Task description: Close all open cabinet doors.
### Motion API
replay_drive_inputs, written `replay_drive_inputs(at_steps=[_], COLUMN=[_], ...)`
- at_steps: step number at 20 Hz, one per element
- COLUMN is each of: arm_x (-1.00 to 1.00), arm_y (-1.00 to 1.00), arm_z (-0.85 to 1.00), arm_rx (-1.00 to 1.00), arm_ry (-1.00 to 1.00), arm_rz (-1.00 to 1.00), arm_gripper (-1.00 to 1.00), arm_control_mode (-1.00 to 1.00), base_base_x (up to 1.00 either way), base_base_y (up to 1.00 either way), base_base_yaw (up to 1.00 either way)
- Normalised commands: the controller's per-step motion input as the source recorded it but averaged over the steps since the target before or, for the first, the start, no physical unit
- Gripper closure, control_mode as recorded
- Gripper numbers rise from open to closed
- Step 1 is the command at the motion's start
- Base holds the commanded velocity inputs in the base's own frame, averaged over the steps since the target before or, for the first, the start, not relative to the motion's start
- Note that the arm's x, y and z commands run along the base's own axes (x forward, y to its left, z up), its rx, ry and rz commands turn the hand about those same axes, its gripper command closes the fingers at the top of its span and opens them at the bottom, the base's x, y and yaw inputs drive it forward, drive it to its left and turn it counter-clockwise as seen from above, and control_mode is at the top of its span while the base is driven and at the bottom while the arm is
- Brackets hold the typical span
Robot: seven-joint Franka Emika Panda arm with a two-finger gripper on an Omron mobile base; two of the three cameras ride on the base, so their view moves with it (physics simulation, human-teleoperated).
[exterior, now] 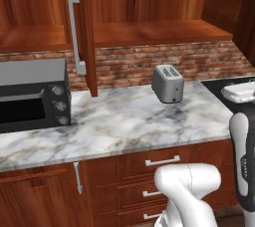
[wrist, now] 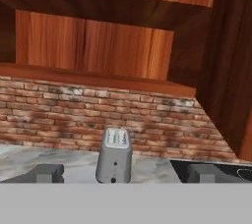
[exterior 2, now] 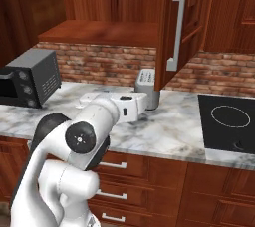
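Open cabinet door [exterior: 88, 32] swung out edge-on over marble counter [exterior: 124, 121], above and left of hand; bar handle [exterior: 74, 29] on its face. Gripper [wrist: 123, 174] low, facing toaster [wrist: 114, 155] straight ahead, fingertips [wrist: 47, 173] spread wide, holding nothing. Likely approach step: door untouched. Next: raise hand, get beside door face, push toward cabinet opening. Toaster oven [exterior: 32, 94] further left.

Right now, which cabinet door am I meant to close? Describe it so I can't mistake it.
Find the marble counter with the toaster on it. Above, left of the toaster and right of the toaster oven, the open cabinet door juts edge-on toward the robot. It carries a long vertical bar handle, unlike the drawers' short horizontal ones.
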Motion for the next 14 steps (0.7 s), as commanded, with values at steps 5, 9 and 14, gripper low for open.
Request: replay_drive_inputs(at_steps=[5, 9, 14], arm_x=[-0.23, -0.22, 0.01], arm_y=[-0.55, -0.58, -0.63], arm_z=[0.0, 0.0, 0.0], arm_rx=[0.0, 0.0, 0.0], arm_ry=[-0.28, -0.24, -0.18], arm_rz=[0.0, 0.02, 0.08], arm_gripper=[-1.0, -1.0, -1.0], arm_control_mode=[-1.0, -1.0, -1.0], base_base_x=[0.0, 0.0, 0.0], base_base_y=[0.0, 0.0, 0.0], base_base_yaw=[0.0, 0.0, 0.0])
